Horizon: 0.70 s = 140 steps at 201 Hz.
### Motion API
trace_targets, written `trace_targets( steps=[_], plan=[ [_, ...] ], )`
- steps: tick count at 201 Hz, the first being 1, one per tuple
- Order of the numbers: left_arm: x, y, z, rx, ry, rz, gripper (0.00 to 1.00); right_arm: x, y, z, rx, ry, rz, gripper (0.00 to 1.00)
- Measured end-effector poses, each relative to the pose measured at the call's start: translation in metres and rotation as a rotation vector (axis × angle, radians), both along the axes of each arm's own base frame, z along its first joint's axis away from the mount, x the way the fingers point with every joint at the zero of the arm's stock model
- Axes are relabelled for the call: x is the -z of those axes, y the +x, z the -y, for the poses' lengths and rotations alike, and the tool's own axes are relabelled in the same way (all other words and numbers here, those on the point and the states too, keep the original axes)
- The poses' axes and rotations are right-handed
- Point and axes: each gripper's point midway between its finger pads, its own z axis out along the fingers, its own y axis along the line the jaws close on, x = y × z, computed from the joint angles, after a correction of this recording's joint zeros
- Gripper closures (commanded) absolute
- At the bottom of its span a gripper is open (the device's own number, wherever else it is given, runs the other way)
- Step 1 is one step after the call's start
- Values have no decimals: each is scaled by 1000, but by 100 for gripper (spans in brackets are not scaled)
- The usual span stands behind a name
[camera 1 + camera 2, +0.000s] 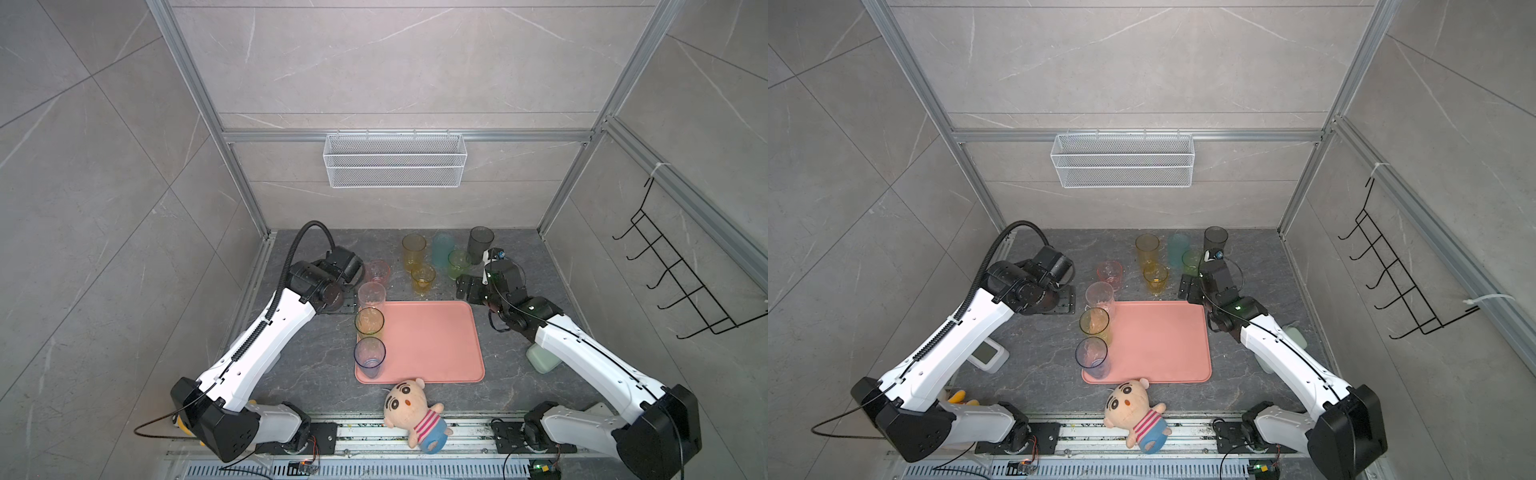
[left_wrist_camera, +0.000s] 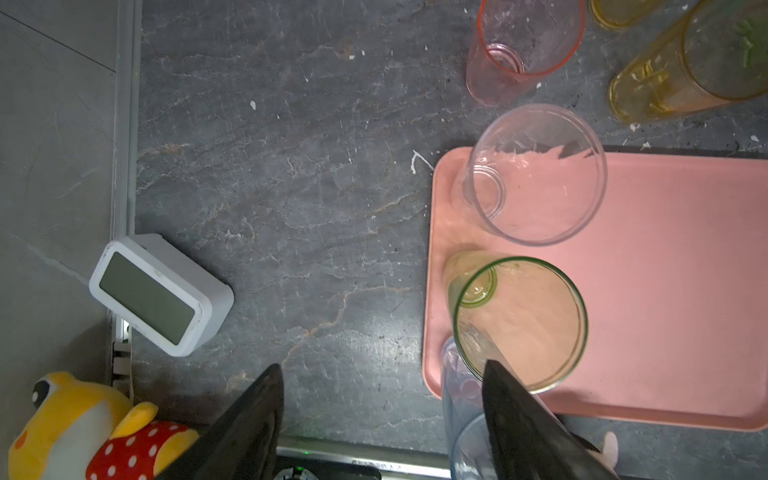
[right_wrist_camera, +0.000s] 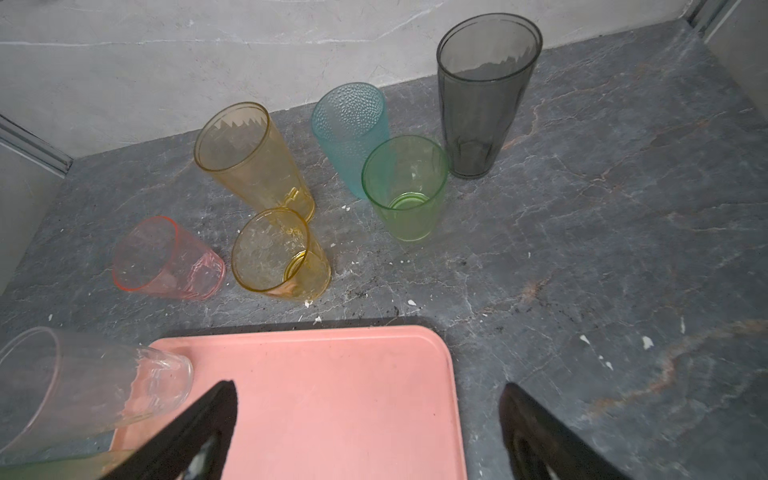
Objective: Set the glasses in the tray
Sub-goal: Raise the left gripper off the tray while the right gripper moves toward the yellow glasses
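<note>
The salmon-pink tray point(image 1: 432, 345) lies mid-table. Three tall glasses stand along its left edge: a clear one point(image 1: 371, 296), a green-rimmed one point(image 1: 369, 322) and a blue one point(image 1: 369, 357). Behind the tray on the table stand a pink glass point(image 1: 377, 272), two amber ones point(image 1: 414, 249) point(image 1: 423, 278), a teal point(image 1: 442, 249), a green point(image 1: 458, 264) and a smoky grey glass point(image 1: 480, 245). My left gripper point(image 2: 382, 368) hangs open over bare table just left of the tray, empty. My right gripper point(image 3: 368, 392) is open above the tray's far right corner, empty.
A white clock point(image 2: 160, 293) and a yellow plush point(image 2: 75, 428) sit left of the tray. A striped-shirt doll point(image 1: 411, 411) lies at the front edge. A pale green box point(image 1: 542, 357) is under the right arm. A wire basket point(image 1: 395, 160) hangs on the back wall.
</note>
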Motion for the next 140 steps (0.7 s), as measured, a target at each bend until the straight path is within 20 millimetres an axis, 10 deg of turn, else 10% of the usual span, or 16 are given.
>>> trace_targets(
  steps=[55,140],
  plan=[
    [0,12,-36,-43,-39,103,10,-38,0,0,14,31,16,1],
    [38,13,-31,51,-39,92,3,-55,48,-32,21,29,-11,1]
  ],
)
